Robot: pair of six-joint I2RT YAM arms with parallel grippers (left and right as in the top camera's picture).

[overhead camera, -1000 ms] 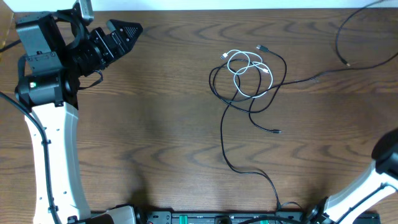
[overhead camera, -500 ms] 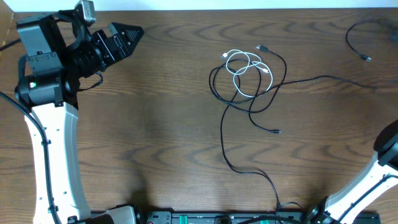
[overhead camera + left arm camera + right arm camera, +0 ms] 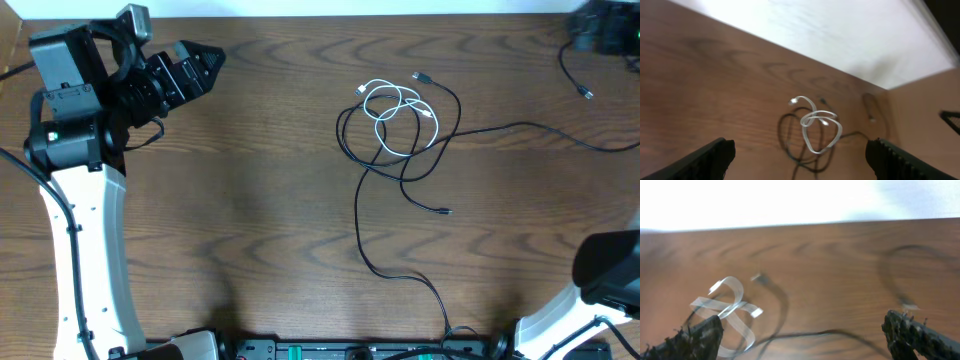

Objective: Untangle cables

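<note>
Start at the bottom edge of the overhead view. One dark rail with green parts runs along it, and any print on it is too small for you to read. From near that rail a long black cord climbs the middle of the brown wooden table into the knot.

The knot lies a little right of centre in the upper half of the frame, well apart from both arms. Count one white cord, coiled in a few small loops, with a white end at either side of the coil. Black loops wrap around and under it, and you cannot tell how many black cords make them up.

Three small black plug ends show: the lower plug just below the knot, the upper plug just above it, and the corner plug far off in the upper right. A black strand runs from the knot to the right edge of the frame.

Furthest up, your left gripper sits in the upper left, pointing right toward the knot. In its wrist view the two fingers stand wide apart with nothing between them, and the cords lie well ahead. One green light glows on that arm.

Your right gripper is a dark blur in the top right corner. Its wrist view shows both fingers spread wide, holding nothing.
</note>
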